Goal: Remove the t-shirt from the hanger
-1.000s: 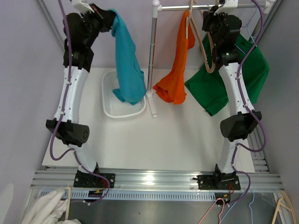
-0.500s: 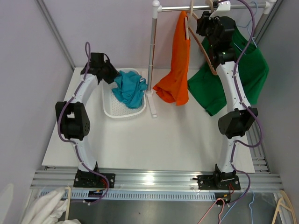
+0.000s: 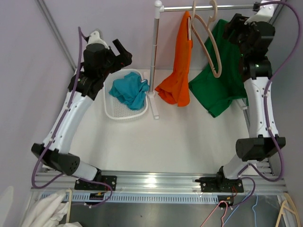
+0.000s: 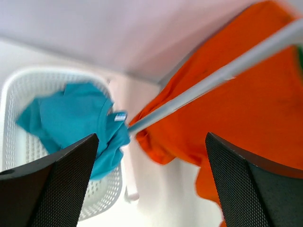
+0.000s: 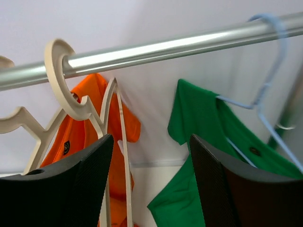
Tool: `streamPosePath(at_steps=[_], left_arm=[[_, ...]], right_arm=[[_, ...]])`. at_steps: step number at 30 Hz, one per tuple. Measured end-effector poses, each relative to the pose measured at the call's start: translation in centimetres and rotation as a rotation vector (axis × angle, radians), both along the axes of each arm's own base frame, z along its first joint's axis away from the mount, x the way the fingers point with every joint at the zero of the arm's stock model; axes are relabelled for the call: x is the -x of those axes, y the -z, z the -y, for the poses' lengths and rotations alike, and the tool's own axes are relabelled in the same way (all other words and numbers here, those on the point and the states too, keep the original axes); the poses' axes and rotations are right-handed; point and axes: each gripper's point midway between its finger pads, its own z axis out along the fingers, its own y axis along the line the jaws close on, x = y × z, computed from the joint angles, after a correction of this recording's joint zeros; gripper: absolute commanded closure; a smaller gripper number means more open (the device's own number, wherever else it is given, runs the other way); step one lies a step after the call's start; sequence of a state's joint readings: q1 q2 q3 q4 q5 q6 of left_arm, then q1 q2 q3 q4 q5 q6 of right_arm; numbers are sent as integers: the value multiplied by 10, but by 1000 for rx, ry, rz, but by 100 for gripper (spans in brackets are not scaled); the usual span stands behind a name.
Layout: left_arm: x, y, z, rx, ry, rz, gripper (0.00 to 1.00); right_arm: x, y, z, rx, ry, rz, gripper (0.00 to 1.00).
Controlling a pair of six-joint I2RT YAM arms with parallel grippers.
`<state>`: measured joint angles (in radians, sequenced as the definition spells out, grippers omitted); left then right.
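A teal t-shirt (image 3: 129,92) (image 4: 75,123) lies crumpled in the white basket (image 3: 111,111) (image 4: 19,156). My left gripper (image 3: 124,53) (image 4: 151,189) hovers above and just left of it, open and holding nothing. A bare cream hanger (image 3: 210,42) (image 5: 61,80) hangs by its hook from the metal rail (image 3: 208,7) (image 5: 165,47). Up by the rail, right of that hanger, my right gripper (image 3: 233,26) (image 5: 149,184) stands open with nothing between its fingers.
An orange t-shirt (image 3: 182,61) (image 5: 80,137) (image 4: 236,118) hangs left of the cream hanger. A green t-shirt (image 3: 222,85) (image 5: 208,142) hangs on a blue wire hanger (image 5: 265,71). The rack's upright pole (image 3: 154,56) (image 4: 213,78) stands beside the basket.
The left gripper opened and the teal t-shirt dropped into the basket; that arm then rose again. The right gripper opened off the cream hanger and drew back to the right.
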<state>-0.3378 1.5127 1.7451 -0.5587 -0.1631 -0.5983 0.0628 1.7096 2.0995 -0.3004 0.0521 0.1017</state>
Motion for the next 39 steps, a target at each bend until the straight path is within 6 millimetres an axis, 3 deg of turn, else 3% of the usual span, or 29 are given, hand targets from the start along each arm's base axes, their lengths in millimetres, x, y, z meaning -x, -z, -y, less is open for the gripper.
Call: streamPosePath(at_steps=[4,8,15,23,29,39], left_arm=[[29,-68,1,-12,-1,189,1],[42,-94,19,-40,27,293,1],[39,-89,77,-134,147,357,1],[22,-82,85,-187,152,382,0],[14,-86,89,-205,152,406,1],[3,-70,96,-236,160,383,0]], right_arm=[[28,-16,32,-21,47,41,30],[21,-24,67,-22,103,58,29],[-23,12,99,-5,143,-29,32],[-48,20,133,7,159,-32,33],[-63,20,141,11,117,-10,36],[-84,43,146,-74,-8,-19,60]])
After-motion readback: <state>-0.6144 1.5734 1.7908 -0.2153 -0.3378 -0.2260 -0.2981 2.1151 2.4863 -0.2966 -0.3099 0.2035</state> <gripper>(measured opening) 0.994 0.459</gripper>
